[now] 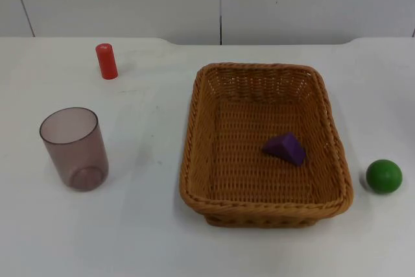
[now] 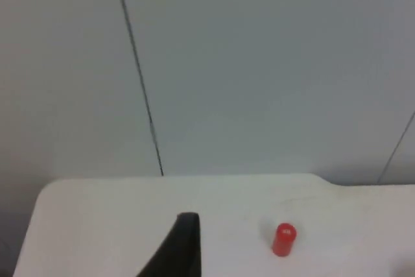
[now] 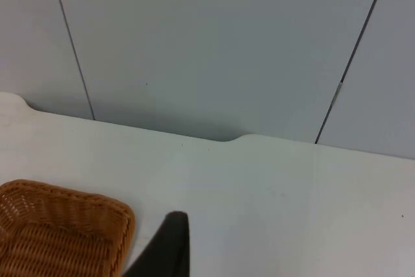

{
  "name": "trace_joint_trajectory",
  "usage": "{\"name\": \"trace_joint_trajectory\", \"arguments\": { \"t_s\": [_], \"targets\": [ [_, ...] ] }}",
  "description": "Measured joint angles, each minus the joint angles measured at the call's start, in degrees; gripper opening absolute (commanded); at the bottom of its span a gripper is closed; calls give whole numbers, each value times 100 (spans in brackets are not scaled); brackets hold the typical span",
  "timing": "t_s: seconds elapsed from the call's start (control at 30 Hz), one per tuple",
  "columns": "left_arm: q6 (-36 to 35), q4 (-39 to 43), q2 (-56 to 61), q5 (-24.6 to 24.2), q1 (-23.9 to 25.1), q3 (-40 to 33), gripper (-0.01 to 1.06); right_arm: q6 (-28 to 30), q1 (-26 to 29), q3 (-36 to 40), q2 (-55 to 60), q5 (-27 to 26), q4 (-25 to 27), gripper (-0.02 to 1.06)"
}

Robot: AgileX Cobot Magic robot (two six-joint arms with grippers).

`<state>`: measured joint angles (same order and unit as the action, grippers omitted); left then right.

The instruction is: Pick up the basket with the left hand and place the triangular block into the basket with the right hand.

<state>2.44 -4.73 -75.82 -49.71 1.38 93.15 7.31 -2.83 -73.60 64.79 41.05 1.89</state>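
- Basket (image 1: 267, 207), wicker, sits on the white table (image 1: 149, 238); purple triangular block (image 1: 285, 148) lies inside it, right of its middle.
- My left gripper (image 2: 185, 251) hangs raised, aimed at the partition wall (image 2: 259, 63), well left of the basket near the red cylinder (image 2: 284, 239); finger spread: cannot tell.
- My right gripper (image 3: 170, 248) hangs raised just beyond the basket's far corner; finger spread: cannot tell.
- Green ball (image 1: 384, 176) rests right of the basket, clear cup (image 1: 74, 148) left.

Basket (image 3: 61, 231): wholly in view from above, all corners visible. Left gripper (image 2: 175, 251), right gripper (image 3: 165, 248): one fingertip each; finger spacing cannot be told.
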Motion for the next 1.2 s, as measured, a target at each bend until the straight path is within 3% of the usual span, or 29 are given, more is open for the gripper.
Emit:
{"name": "trace_joint_trajectory", "arguments": {
  "t_s": [0.17,0.33,0.53,0.7,1.03,1.2],
  "targets": [
    [119,-66,411,346,189,-1109,105,0,0,0,0,20,0,105],
    [141,-42,649,564,189,-1704,105,-16,0,0,0,20,0,105],
    [155,130,789,866,189,-1757,105,-16,0,0,0,-115,0,105],
    [142,69,799,1097,189,-1757,105,-162,0,0,0,-628,0,105],
    [-52,3,852,632,189,-1794,105,-303,0,0,-40,-599,-90,105],
    [-244,303,1384,335,189,-1814,105,-324,0,26,-668,-129,-146,105]
  ]
}}
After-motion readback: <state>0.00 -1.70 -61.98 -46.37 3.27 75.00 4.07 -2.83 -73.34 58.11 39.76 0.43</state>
